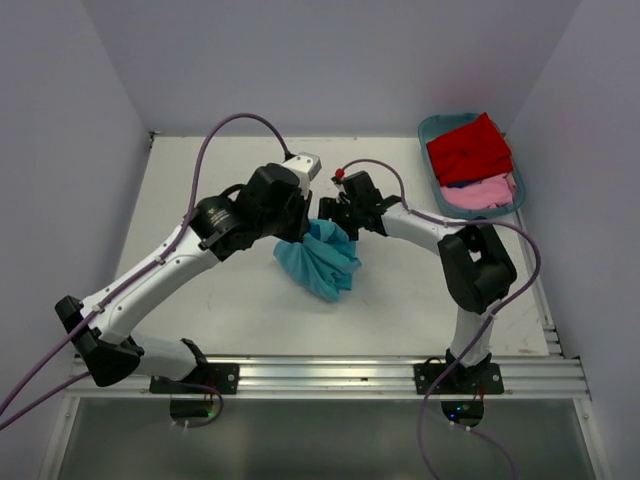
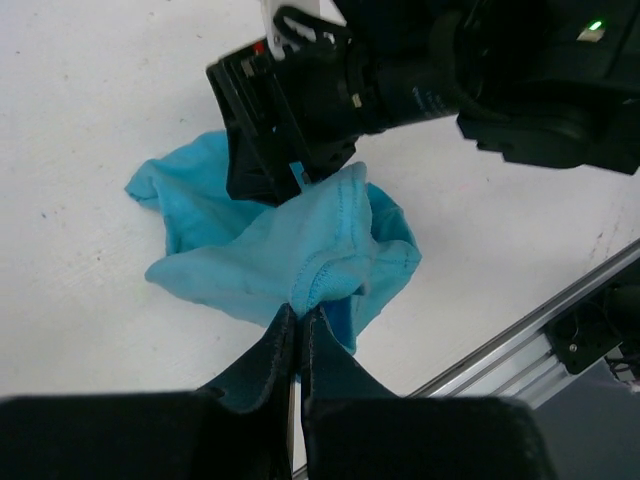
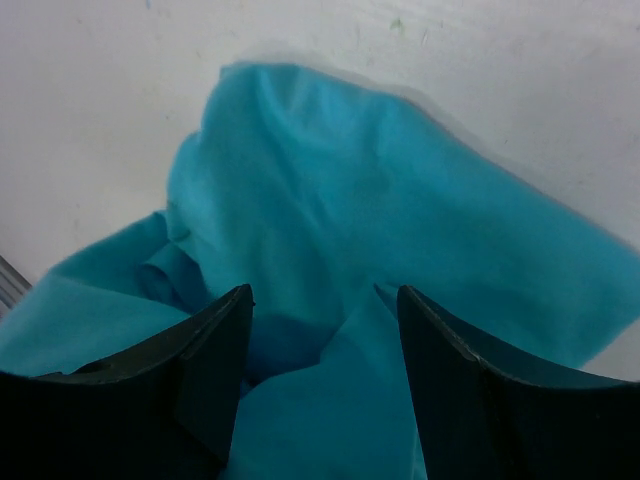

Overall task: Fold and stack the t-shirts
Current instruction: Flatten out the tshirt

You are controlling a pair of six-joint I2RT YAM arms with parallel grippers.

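The turquoise t-shirt (image 1: 322, 260) is bunched up in the middle of the table, partly lifted. My left gripper (image 2: 299, 312) is shut on a hemmed edge of the turquoise t-shirt (image 2: 300, 250) and holds it up. My right gripper (image 3: 323, 295) is open, its jaws standing wide over the turquoise cloth (image 3: 350, 200), right at the shirt's top edge (image 1: 335, 225). The red t-shirt (image 1: 468, 148) and the pale pink t-shirt (image 1: 482, 192) lie in the teal tub (image 1: 428, 130) at the back right.
The right arm's wrist (image 2: 400, 80) hangs close over the shirt in the left wrist view. A metal rail (image 1: 330, 375) runs along the near table edge. White walls enclose the table on three sides.
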